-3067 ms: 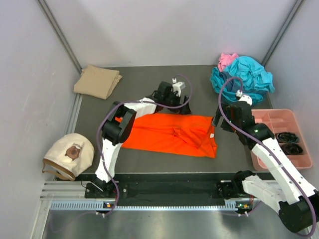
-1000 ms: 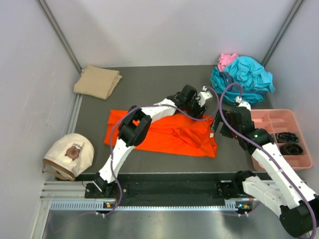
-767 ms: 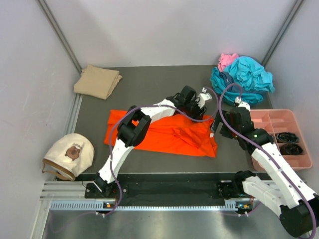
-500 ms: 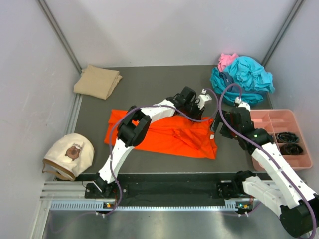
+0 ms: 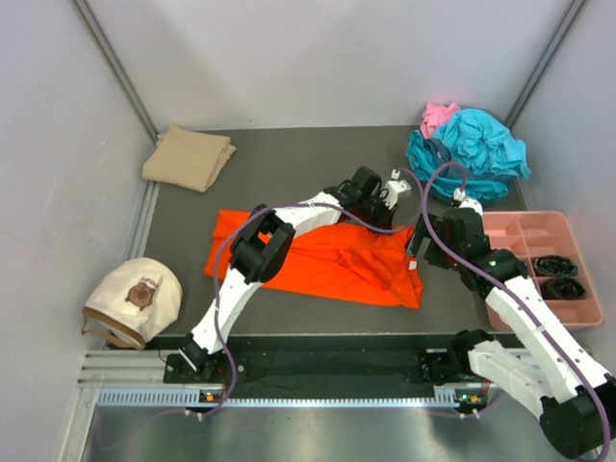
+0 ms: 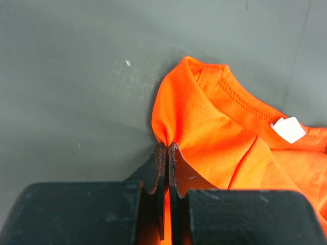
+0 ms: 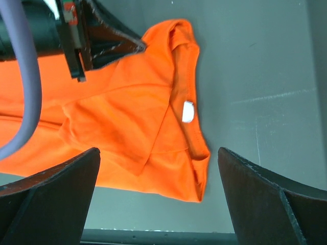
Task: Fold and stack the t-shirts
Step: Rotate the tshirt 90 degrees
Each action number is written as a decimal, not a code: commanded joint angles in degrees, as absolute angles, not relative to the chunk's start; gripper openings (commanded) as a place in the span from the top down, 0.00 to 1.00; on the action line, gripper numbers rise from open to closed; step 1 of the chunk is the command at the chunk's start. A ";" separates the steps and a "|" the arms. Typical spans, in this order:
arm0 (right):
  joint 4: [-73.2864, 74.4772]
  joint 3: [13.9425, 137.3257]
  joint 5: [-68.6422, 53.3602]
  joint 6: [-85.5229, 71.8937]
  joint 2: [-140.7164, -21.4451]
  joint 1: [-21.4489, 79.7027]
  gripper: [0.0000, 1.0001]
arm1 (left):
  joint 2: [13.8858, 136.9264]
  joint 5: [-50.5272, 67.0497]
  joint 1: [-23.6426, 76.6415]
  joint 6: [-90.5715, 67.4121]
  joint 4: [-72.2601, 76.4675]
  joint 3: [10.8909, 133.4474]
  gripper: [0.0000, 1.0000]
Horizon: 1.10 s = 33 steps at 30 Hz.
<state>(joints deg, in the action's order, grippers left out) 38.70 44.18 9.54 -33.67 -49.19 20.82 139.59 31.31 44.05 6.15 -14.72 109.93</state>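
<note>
Orange t-shirt (image 5: 318, 260) flat beside pink tray (image 5: 539, 214). Left gripper (image 6: 167, 148) jaws closed, pinching shirt corner near tray. Right gripper (image 7: 157, 153) jaws wide, holding nothing. Risk: thin pinch slips on lift, fold goes crooked.

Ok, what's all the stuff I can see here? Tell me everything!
bright orange cloth t-shirt: one, orange, spread mid-table
folded tan t-shirt: one, tan, far left corner
crumpled teal t-shirts: heap, number unclear, far right corner
pink t-shirt: one, pink, heap's far side
cream round cap-like thing: one, left edge
pink plastic compartment tray: one, right edge
small black items: two, in tray
left gripper: shut on the orange shirt's edge
right gripper: open, above the shirt's collar end
</note>
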 commanded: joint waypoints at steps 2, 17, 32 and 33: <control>37.88 44.12 9.05 -34.45 -48.08 20.57 0.02 | 148.35 24.69 43.69 2.47 -21.26 113.01 1.00; 38.41 44.21 8.61 -34.72 -47.02 20.57 0.02 | 149.85 18.55 31.40 -14.13 -17.84 118.91 1.00; 37.79 43.16 8.09 -35.33 -47.11 20.48 0.02 | 155.74 15.03 16.45 -34.87 -13.45 129.19 1.00; 37.71 43.07 8.09 -35.33 -47.11 20.48 0.02 | 156.18 14.42 16.00 -35.94 -13.80 130.16 1.00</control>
